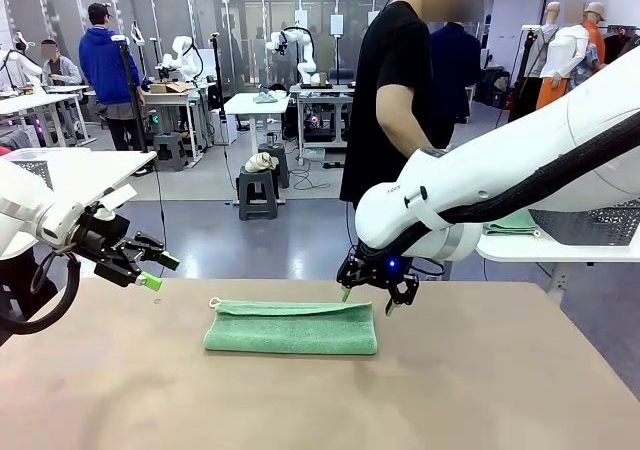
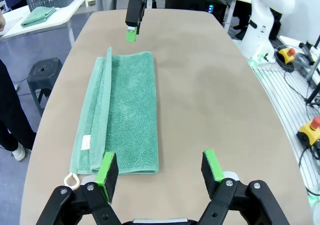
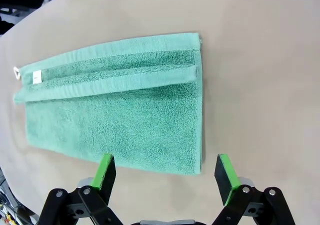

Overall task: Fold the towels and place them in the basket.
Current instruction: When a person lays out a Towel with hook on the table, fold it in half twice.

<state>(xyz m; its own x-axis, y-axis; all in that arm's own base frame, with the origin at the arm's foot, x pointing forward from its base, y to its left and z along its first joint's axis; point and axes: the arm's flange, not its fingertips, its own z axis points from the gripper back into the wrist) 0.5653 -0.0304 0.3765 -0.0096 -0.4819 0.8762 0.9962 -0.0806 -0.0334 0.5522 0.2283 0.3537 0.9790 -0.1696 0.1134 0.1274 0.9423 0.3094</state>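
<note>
A mid-green towel [image 1: 292,327] lies folded lengthwise in the middle of the tan table, its loop tag [image 1: 214,302] at the far left corner. My right gripper [image 1: 366,299] hangs open just above the towel's right end, nothing between its fingers; the towel [image 3: 117,101] lies flat below it. My left gripper [image 1: 157,270] is open too, raised off the table to the left of the towel [image 2: 120,112], which stretches away from its pads. A second green towel [image 1: 512,225] rests on a side table beside a mesh basket [image 1: 590,222].
A person in a black shirt [image 1: 395,90] stands at the far side of the table [image 1: 480,390]. The white side table [image 1: 560,248] with the basket is at the far right. Another white table [image 1: 70,170] stands at the far left.
</note>
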